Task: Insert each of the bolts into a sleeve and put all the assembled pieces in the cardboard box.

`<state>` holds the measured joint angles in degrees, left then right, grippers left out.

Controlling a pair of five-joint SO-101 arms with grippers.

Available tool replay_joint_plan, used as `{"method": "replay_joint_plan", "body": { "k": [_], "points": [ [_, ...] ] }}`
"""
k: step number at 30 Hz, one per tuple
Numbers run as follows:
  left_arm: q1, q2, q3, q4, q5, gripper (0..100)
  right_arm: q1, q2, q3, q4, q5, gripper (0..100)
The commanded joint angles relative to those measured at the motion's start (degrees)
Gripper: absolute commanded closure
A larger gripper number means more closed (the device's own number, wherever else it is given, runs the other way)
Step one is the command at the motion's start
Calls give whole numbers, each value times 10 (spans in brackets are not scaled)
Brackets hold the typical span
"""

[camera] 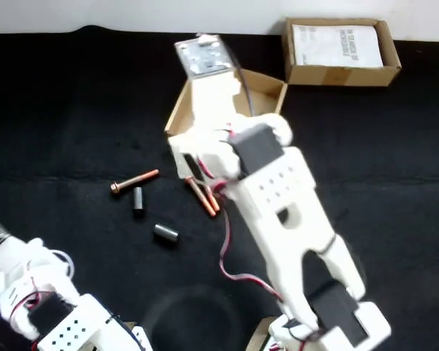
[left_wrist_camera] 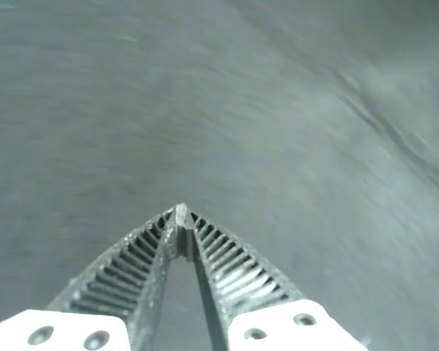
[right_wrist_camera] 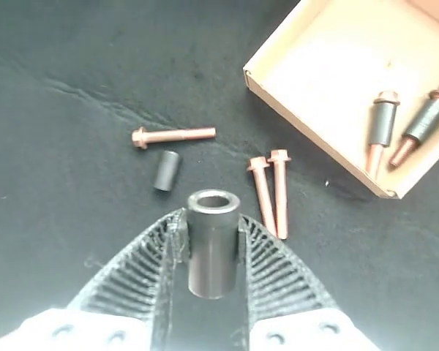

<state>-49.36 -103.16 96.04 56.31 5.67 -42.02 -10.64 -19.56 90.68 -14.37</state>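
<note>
My right gripper is shut on a dark grey sleeve, held upright above the black mat. Beyond it lie two copper bolts side by side, a third bolt and a loose sleeve. The open cardboard box holds two assembled pieces. In the high view the right arm reaches to the box's near corner, with its gripper just above the bolt pair. Another sleeve lies nearer the arms. My left gripper is shut and empty over bare mat.
A second, smaller cardboard box with a white sheet in it stands at the back right. The left arm sits at the front left corner. The single bolt and a sleeve lie left of the right arm.
</note>
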Motion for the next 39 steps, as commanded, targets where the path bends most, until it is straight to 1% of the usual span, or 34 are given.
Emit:
{"method": "replay_joint_plan", "body": {
  "k": [1,3,8,11,14,17,20,24,27,30,32,36,39],
  "points": [
    [103,-5,11,5,-1,984,8,-83,-25,29,-18,992],
    [162,-5,11,0,-3,984,12,-116,-25,49,-18,992],
    [284,-5,10,-46,1,983,56,-197,-25,87,-18,992],
    [357,-3,6,-45,1,983,87,-246,-19,102,-19,992],
    [428,-2,11,-45,-2,986,116,-306,29,102,-21,992],
    [481,-2,8,-45,0,987,128,-374,113,102,-21,992],
    [509,-1,7,-45,1,987,145,-443,200,102,-21,992],
    [516,-1,6,-44,-2,987,168,-525,300,102,-21,992],
    [545,-1,8,-8,-3,987,175,-580,389,102,-21,992],
    [582,-1,1,55,2,987,178,-633,481,102,-21,992],
    [595,0,-13,98,2,985,178,-665,539,102,-21,992],
    [597,0,-43,116,-1,985,178,-720,624,101,-21,992],
    [606,9,-80,116,-2,986,179,-734,630,90,-21,992]
  ]
}}
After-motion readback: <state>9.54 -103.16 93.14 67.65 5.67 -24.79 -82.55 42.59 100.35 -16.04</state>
